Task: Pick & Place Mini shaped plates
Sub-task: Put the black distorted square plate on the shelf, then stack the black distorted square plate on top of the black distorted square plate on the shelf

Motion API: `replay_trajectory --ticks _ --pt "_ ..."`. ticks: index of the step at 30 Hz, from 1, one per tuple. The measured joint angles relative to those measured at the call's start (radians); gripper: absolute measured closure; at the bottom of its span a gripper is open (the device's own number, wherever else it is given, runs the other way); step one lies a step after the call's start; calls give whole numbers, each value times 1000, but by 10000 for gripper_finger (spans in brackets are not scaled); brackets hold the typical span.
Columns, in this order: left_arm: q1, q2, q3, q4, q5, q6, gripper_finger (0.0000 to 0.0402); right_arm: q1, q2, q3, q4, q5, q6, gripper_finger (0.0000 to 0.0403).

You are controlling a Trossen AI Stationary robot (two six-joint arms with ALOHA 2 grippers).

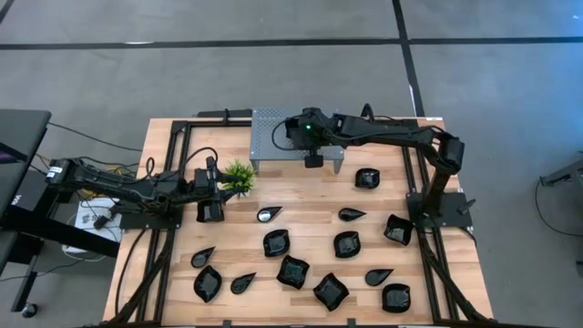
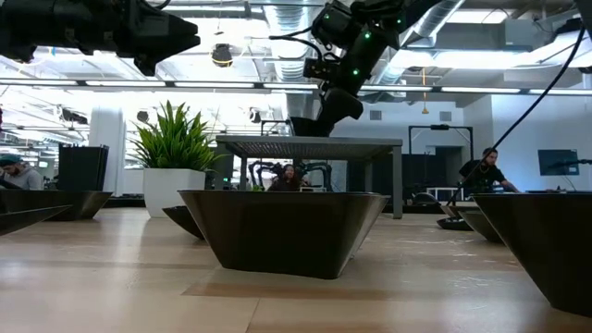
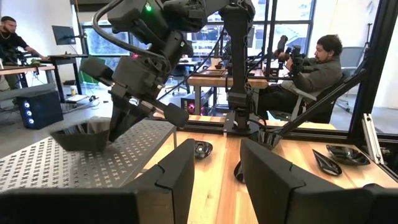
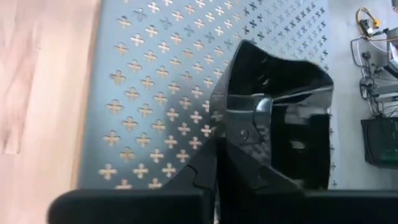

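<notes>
High view: wooden bench w/ about fourteen small black plates spread over its near half, e.g. a squarish one near centre and a teardrop one w/ its long axis running left-right, tip to the right. Grey perforated stand sits at the far edge, middle. Right hand is over the stand; the held plate is hard to make out from above. Left hand hangs over the bench's left part, just beside the small green plant.

Low view: one squarish plate fills the foreground, upright, rim up; more plates at the left and right edges. Stand top shows behind it, w/ the right arm coming down onto it. White-potted plant to the left.

Left wrist view: left hand's fingers stand apart, nothing between them. Beyond, the right hand pinches the rim of a black plate, which sits level, rim up, at the stand's surface; can't tell if it touches. Two people are in the room behind.

Right wrist view: right hand is clamped on the wall of the squarish plate, one finger inside, one outside. Plate opens toward the camera, over the stand.
</notes>
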Motion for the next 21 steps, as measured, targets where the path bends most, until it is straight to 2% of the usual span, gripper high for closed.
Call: replay_trajectory --ticks 5,7,13,15,18,21 --pt "0 0 0 0 0 0 270 6 0 0 1 1 5 343" --pt "0 0 0 0 0 0 270 16 0 0 3 35 5 328" --pt "0 0 0 5 54 0 270 108 -25 73 -93 339 -5 307" --pt "-3 0 0 27 82 0 270 146 -55 113 -191 384 -2 306" --pt "-22 1 7 50 85 0 270 208 -122 167 -283 382 75 305" --pt "-59 12 39 54 84 -1 270 269 -223 189 -363 315 177 305"
